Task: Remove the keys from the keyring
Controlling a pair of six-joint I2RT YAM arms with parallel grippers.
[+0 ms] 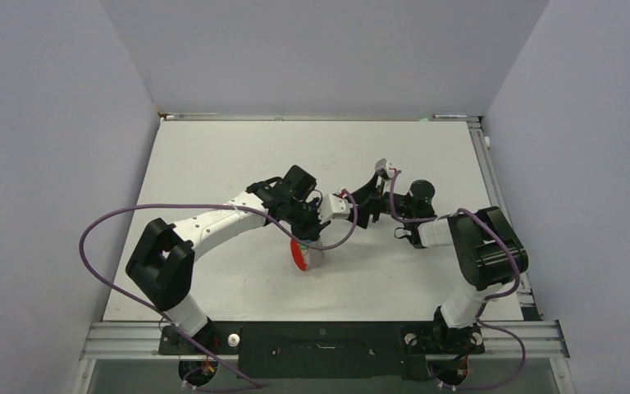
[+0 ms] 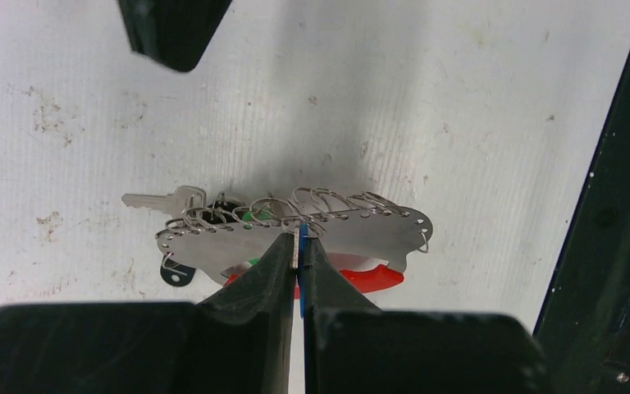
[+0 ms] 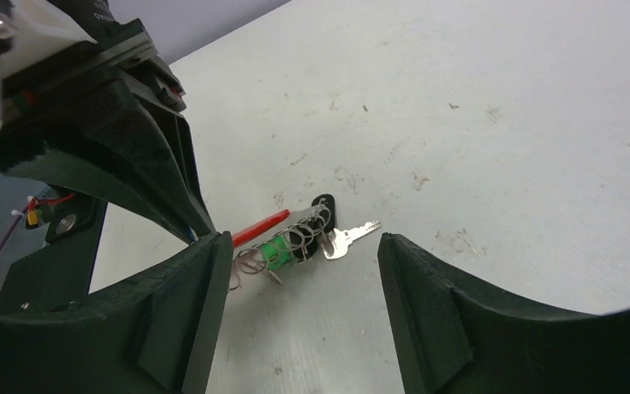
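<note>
The keyring [image 2: 361, 234] is a curved grey metal plate strung with several wire loops, with a red arc [image 2: 359, 280] behind it. My left gripper [image 2: 299, 245] is shut on the blue-headed key [image 2: 303, 271], seen edge-on between the fingers with a thin silver strip. A silver key [image 2: 160, 199], a green-headed key [image 2: 250, 216] and a black tag [image 2: 176, 272] hang off the ring's left end. In the right wrist view the ring [image 3: 262, 228], green key [image 3: 277, 250] and silver key [image 3: 349, 238] lie ahead of my open, empty right gripper [image 3: 299, 304]. The top view shows the ring [image 1: 299, 255] under the left gripper [image 1: 306, 235].
The right gripper [image 1: 361, 209] hovers just right of the left one over the white table [image 1: 213, 156]. The left arm's purple cable [image 1: 98, 226] loops out to the left. Grey walls close three sides. The table's right edge [image 2: 615, 205] is well away from the ring.
</note>
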